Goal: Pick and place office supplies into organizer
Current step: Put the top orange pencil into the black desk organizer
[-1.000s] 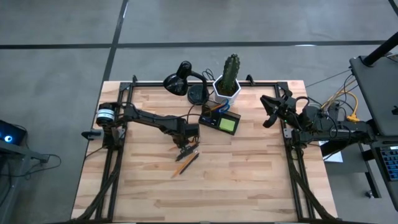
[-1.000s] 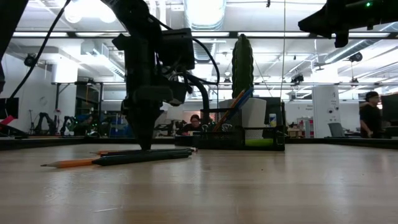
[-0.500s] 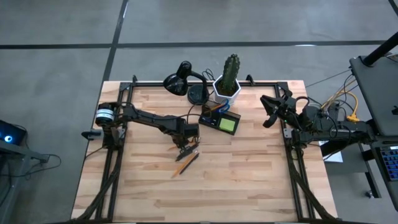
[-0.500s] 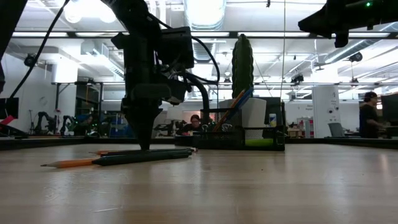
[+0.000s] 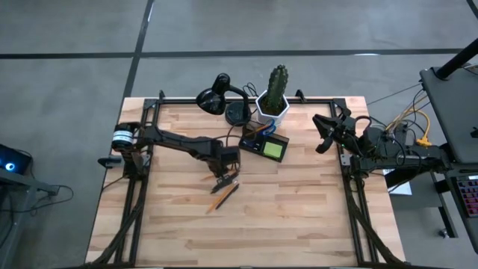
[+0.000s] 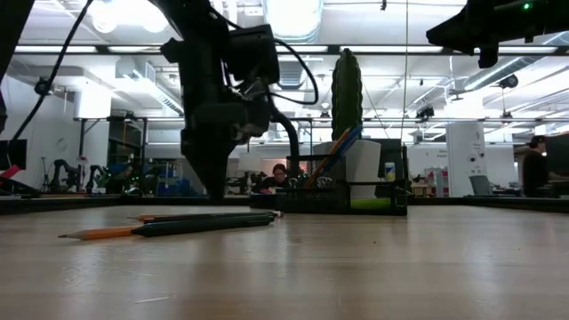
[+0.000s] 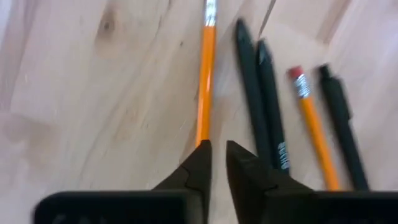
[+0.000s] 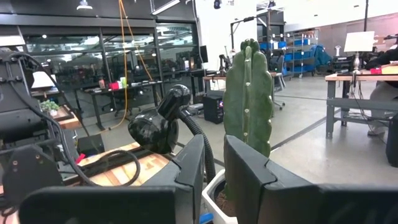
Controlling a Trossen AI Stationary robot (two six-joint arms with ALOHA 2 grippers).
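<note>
Two orange pencils [image 7: 205, 81] [image 7: 311, 130] and several dark pens [image 7: 255, 93] lie side by side flat on the wooden table [image 5: 299, 217], seen low across it [image 6: 204, 224]. My left gripper [image 7: 217, 149] [image 5: 222, 178] hangs just above them, pointing down. Its fingers stand slightly apart over the near end of one orange pencil, with nothing between them. The dark organizer [image 5: 264, 145] [image 6: 351, 188] stands behind, with a lime-green pad [image 5: 274, 149] in it. My right gripper [image 5: 323, 136] [image 8: 214, 162] waits raised at the table's right side, its fingers slightly apart.
A white pot with a cactus [image 5: 275, 97] and a black desk lamp [image 5: 216, 97] stand at the far edge behind the organizer. Black frame rails [image 5: 134, 202] run along the table's sides. People show in the room beyond [image 6: 533, 169].
My left gripper has risen a little from the pencils and pens; its tips stood at table height among them and now hang clear above. The pencils and pens lie where they were.
</note>
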